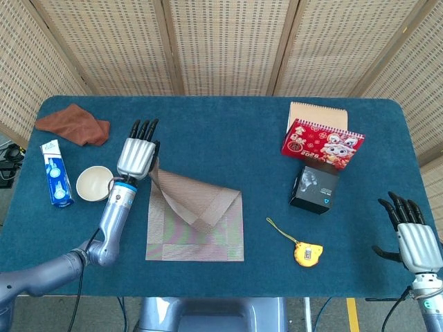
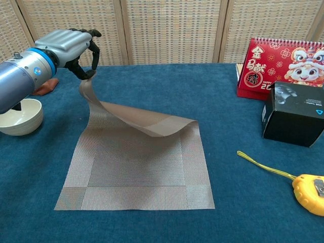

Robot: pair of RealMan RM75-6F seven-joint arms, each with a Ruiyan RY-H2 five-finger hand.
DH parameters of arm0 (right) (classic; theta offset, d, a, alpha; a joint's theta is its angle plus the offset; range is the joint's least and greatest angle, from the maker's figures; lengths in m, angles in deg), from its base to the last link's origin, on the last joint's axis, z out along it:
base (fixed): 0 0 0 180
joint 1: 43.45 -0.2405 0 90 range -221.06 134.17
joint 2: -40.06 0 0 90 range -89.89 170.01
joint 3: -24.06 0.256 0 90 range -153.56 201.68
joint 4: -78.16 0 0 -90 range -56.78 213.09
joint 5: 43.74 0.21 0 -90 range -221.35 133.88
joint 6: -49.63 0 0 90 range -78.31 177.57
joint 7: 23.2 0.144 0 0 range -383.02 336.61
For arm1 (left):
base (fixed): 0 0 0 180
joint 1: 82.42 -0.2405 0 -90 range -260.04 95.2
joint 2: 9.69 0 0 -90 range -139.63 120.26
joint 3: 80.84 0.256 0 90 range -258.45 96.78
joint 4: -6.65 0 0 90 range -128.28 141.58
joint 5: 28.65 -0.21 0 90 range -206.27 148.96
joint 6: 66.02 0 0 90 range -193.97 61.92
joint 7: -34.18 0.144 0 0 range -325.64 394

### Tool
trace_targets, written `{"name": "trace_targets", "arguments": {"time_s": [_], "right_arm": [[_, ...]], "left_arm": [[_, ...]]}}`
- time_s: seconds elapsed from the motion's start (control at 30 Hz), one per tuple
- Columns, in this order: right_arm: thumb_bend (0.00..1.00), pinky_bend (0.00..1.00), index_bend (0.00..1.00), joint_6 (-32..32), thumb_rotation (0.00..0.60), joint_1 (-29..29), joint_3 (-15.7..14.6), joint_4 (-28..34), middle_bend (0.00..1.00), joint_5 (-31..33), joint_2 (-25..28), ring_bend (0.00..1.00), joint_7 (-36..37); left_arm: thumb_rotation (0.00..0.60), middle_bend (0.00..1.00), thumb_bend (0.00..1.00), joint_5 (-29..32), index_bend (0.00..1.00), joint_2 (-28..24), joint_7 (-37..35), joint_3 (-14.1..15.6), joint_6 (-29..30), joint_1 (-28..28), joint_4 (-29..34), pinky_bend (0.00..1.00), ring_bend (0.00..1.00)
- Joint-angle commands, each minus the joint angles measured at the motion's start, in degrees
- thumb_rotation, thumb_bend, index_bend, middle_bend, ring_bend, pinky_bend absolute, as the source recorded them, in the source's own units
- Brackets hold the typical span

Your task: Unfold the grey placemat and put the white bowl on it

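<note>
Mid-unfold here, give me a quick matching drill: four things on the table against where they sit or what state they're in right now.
Things:
1. placemat
2. bowl
3. tape measure
4. right hand

States or places:
A. open, above the near right table corner
B. yellow, right of the placemat
C. one corner lifted by the left hand
D. empty, on the table left of the placemat

Pairs: 1-C, 2-D, 3-B, 4-A

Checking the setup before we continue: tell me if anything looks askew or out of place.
Only the grey placemat: its top layer is half peeled back, one corner pinched and lifted by the left hand, the flap sagging. The white bowl stands upright beside it.
</note>
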Motion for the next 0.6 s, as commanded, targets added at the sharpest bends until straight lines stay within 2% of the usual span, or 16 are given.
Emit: {"name": "trace_targets", "arguments": {"time_s": [0.03,0.37,0.6], "right_arm": [[0.07,0.0,0.14,-0.39,0.6,-0.12,0.34,-0.42,0.0,0.66,-0.15,0.0,-0.01],[0.07,0.0,0.14,-0.96,0.6,-0.29,0.46,-1.03,0.0,1.19,-0.72,0.0,-0.76],[0.07,0.0,0.14,-1.18,0.6,-0.3,0.84,-1.51,0.0,2.05,-1.09,0.0,-1.32]], "left_arm": [[0.6,0.0,0.58,2.81,0.62,2.05,0.66,-0.9,-0.71,2.29,-5.2,0.0,0.0],[0.6,0.0,0.58,4.6,0.62,4.09,-0.07,-0.55,0.56,4.67,-13.19,0.0,0.0],[0.6,0.0,0.58,6.19,0.61,6.27,-0.55,-0.55,-1.02,7.18,-19.0,0.0,0.0]]}}
